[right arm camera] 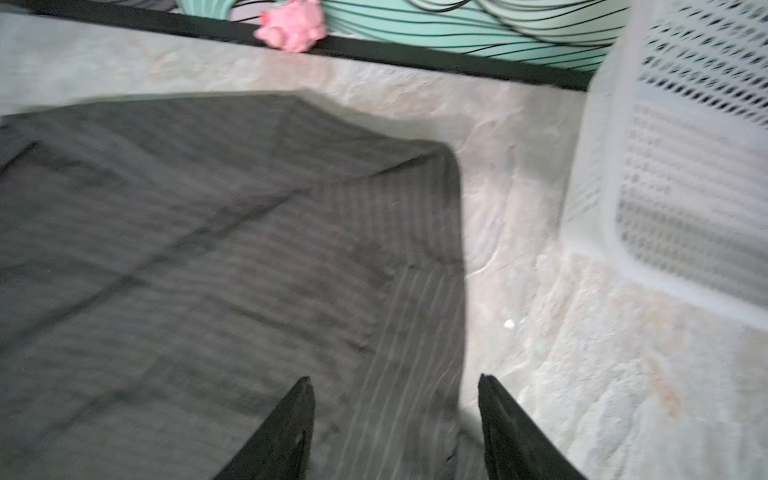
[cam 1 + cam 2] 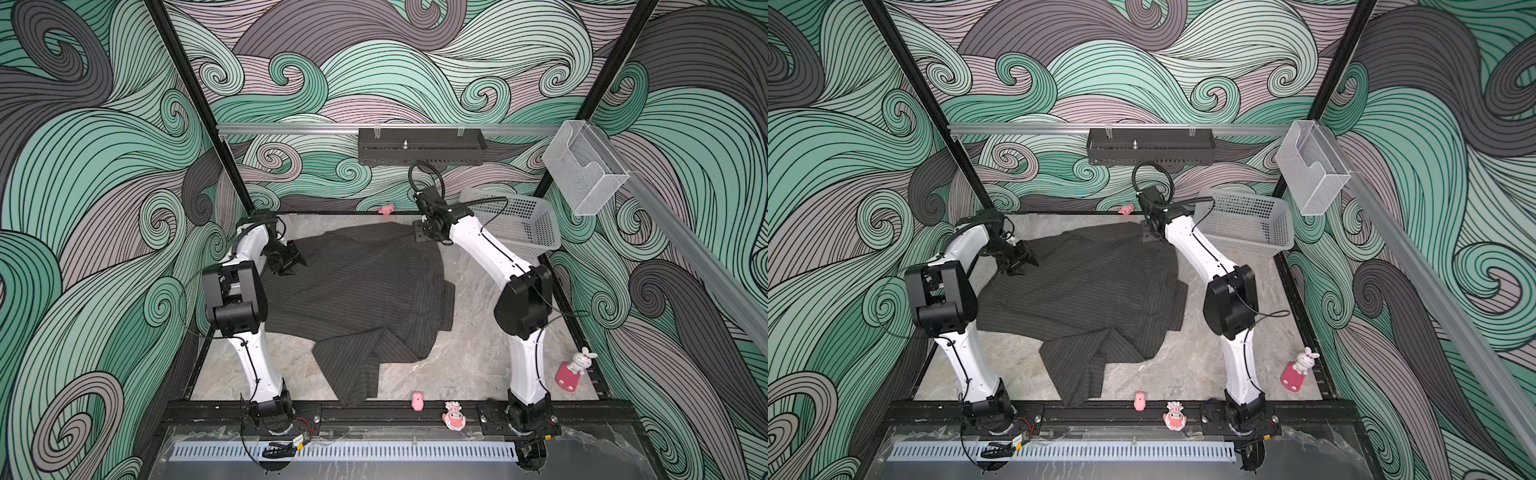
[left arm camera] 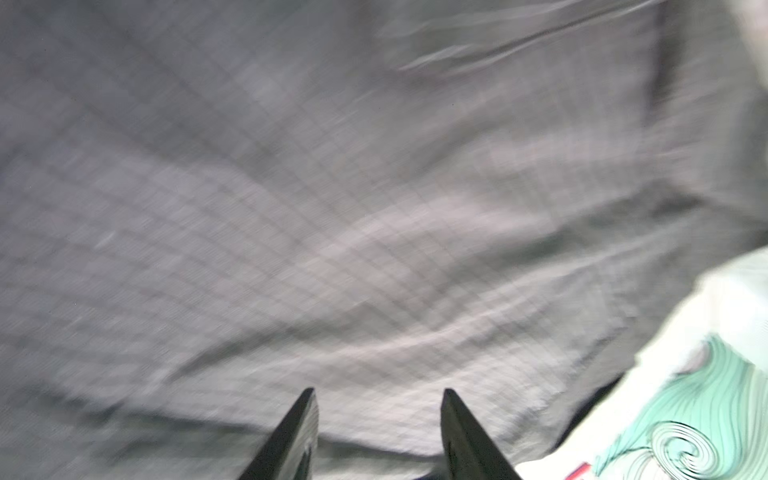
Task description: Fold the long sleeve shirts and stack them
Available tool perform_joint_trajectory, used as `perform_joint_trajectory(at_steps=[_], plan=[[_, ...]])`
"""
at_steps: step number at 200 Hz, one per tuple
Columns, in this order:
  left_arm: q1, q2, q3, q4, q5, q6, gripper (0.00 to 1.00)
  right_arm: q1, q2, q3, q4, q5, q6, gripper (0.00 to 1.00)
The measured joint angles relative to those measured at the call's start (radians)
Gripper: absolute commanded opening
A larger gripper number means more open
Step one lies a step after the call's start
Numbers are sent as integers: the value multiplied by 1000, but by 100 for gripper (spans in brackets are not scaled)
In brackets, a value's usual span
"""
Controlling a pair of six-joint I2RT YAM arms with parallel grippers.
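One of the long sleeve shirts [image 2: 357, 291] [image 2: 1084, 291], dark charcoal with thin pale pinstripes, lies partly folded on the stone-look table, and a sleeve trails toward the front edge. My left gripper [image 2: 293, 266] [image 2: 1023, 264] hovers at the shirt's far left edge. In the left wrist view it [image 3: 378, 392] is open over blurred cloth [image 3: 374, 249], with nothing between the fingers. My right gripper [image 2: 428, 237] [image 2: 1150, 236] is at the shirt's far right corner. In the right wrist view it [image 1: 392, 380] is open, straddling the cloth's edge [image 1: 415, 291] without pinching it.
A white perforated basket [image 2: 515, 224] [image 1: 685, 166] stands at the back right. Small pink toys sit at the back edge [image 2: 386, 209] [image 1: 291, 25] and front edge [image 2: 417, 401]. A figurine [image 2: 454, 415] and a bunny toy [image 2: 577, 368] are at the front right. A black shelf [image 2: 419, 145] hangs on the rear rail.
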Motion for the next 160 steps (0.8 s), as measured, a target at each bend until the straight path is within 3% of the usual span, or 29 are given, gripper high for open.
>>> perform_joint_trajectory(at_steps=[47, 80, 129, 160], plan=[[-30, 146, 46, 35, 42, -52, 47, 82, -33, -372, 8, -173, 132, 53], [-14, 172, -24, 51, 39, -70, 46, 76, -33, -552, -1, -200, 161, 51], [53, 125, -143, 53, 75, -69, 46, -2, -51, -578, -1, -184, 155, 49], [57, 76, -230, 67, 83, -69, 46, -89, 48, -430, -59, -140, 134, 48]])
